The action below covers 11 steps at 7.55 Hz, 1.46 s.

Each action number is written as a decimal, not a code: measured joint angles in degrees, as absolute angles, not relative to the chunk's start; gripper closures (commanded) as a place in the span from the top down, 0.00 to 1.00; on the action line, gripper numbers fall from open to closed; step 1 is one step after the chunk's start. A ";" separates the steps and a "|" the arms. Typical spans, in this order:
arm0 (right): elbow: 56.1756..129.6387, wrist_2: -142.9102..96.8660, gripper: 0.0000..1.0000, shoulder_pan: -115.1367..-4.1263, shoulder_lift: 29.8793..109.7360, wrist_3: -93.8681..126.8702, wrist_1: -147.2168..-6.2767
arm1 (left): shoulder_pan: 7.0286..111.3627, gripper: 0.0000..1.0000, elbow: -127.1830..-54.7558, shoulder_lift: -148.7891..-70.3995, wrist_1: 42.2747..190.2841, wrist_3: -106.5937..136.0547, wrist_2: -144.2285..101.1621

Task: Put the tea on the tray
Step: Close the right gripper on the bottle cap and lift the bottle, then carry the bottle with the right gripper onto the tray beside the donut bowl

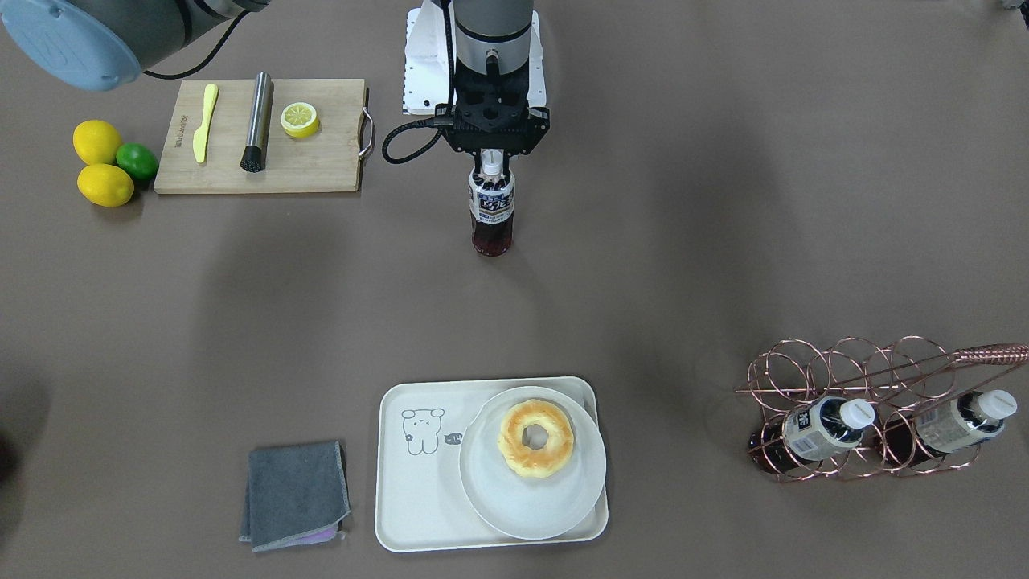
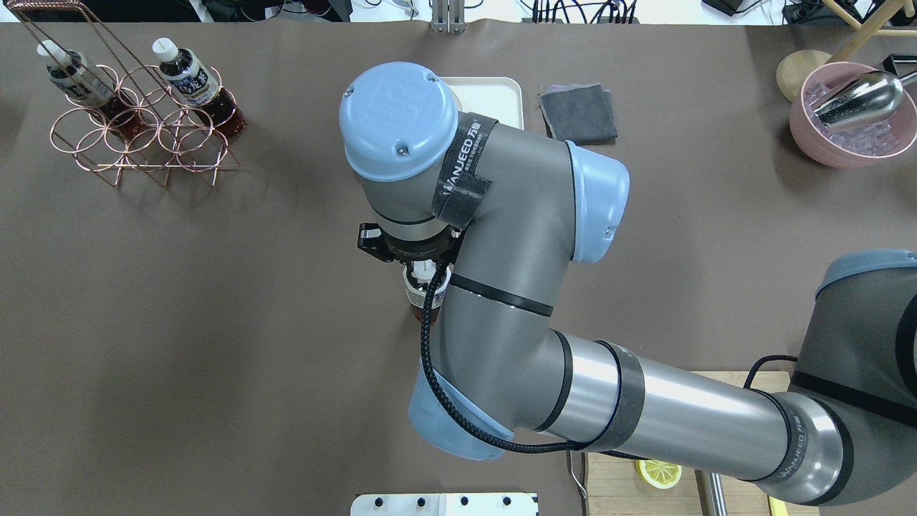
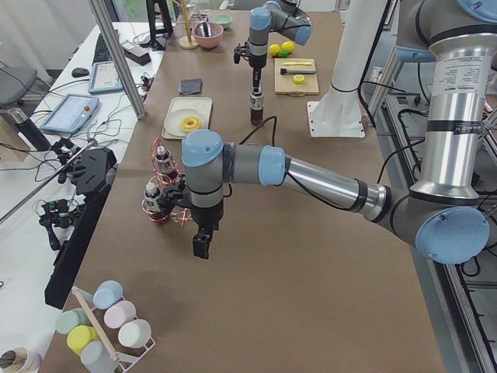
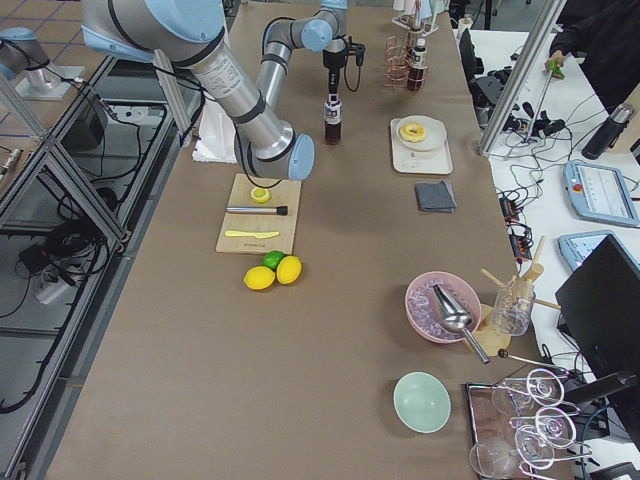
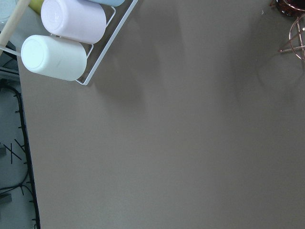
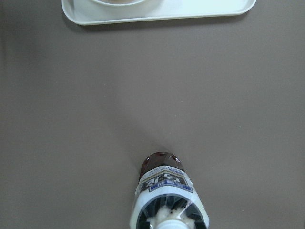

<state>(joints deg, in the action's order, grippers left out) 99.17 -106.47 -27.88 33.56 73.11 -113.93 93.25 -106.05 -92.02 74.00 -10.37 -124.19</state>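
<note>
The right gripper [image 1: 491, 161], jaws clamped at the cap of the tea bottle [image 1: 492, 211], holds it upright, well apart from the tray [image 1: 418, 503]. The bottle is best lowered vertically onto the tray's bare, bear-drawn end, clear of the plate [image 1: 522, 498]. The jaw state of the left gripper [image 3: 200, 249] cannot be told.

In the overhead view the right arm covers the tray [image 2: 505, 93] except one corner at top centre, and most of the tea [image 2: 428, 285]. In the left side view the left gripper [image 3: 200, 250] is too small to judge its opening.
</note>
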 measured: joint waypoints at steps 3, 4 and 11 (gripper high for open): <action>99.13 -109.32 0.00 -31.87 29.42 72.85 -118.00 | 93.25 0.97 -106.19 -92.08 74.00 -10.37 -124.19; 98.75 -110.54 0.00 -33.88 28.68 72.23 -118.66 | 93.25 0.98 -106.22 -92.13 74.00 -10.33 -124.19; 70.43 -118.98 0.00 -52.75 22.99 56.71 -104.29 | 92.86 0.97 -105.88 -93.09 74.00 -9.98 -126.99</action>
